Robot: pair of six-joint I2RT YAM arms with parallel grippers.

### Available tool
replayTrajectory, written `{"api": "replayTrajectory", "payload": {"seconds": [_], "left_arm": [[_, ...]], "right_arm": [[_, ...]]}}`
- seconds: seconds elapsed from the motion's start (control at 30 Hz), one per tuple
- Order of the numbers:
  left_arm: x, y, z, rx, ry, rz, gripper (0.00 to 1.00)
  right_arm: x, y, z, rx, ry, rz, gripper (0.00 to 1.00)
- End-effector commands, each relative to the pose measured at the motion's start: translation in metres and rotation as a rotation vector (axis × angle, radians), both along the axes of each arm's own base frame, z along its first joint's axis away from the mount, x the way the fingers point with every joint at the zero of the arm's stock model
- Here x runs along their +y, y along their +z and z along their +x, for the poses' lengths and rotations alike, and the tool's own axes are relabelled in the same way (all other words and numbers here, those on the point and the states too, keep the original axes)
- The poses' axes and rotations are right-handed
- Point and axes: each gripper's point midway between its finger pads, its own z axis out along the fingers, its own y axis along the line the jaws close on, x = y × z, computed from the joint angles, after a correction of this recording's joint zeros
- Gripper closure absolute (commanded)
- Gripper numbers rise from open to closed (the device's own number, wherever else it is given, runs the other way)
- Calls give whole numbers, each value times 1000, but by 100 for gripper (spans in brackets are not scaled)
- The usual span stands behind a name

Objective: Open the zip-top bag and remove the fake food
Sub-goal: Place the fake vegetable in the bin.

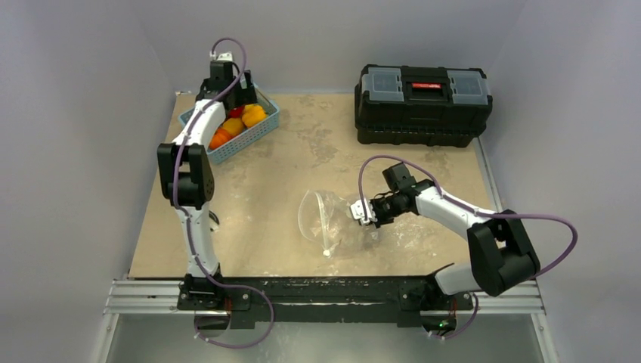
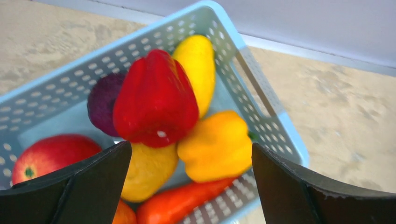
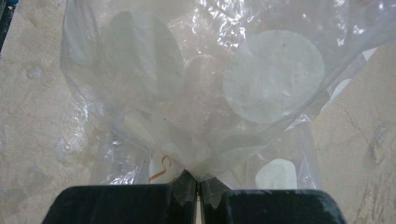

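Observation:
The clear zip-top bag (image 1: 329,223) with white dots lies near the table's middle front, its mouth standing open toward the left; nothing coloured shows inside it. My right gripper (image 1: 366,213) is shut on the zip-top bag (image 3: 196,93), pinching a fold of plastic between its fingertips (image 3: 187,184). The fake food (image 1: 240,121) lies piled in the light-blue basket (image 1: 264,130) at the back left: a red pepper (image 2: 156,100), a yellow-orange pepper (image 2: 217,144), a yellow piece (image 2: 198,65), a purple piece (image 2: 100,102) and a red chilli (image 2: 180,203). My left gripper (image 2: 191,163) hangs open just above the pile, holding nothing.
A black toolbox (image 1: 422,103) with a red latch stands at the back right. The basket's rim (image 2: 261,88) runs along the table's left back corner, close to the wall. Bare sandy tabletop (image 1: 302,159) lies between basket and bag.

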Motion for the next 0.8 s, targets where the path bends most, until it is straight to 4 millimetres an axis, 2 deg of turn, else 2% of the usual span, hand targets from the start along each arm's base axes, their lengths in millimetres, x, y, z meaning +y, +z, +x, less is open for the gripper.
{"api": "replayTrajectory", "payload": {"seconds": [0.0, 0.17, 0.3, 0.4, 0.6, 0.77], "left_arm": [[-24, 84, -33, -118, -72, -161, 0], [-52, 102, -83, -97, -141, -322, 0], [-73, 116, -130, -54, -195, -444, 0], [-80, 121, -165, -49, -224, -480, 0], [-73, 120, -240, -43, -166, -407, 0], [-56, 113, -291, -68, -144, -184, 0]], "right_arm": [[-3, 14, 13, -40, -30, 25, 100], [-9, 23, 17, -48, -64, 60, 100], [-16, 35, 20, -62, -92, 101, 100], [-23, 40, 23, -75, -122, 118, 100], [-36, 52, 30, -80, -186, 169, 99], [-50, 57, 41, -76, -271, 188, 99]]}}
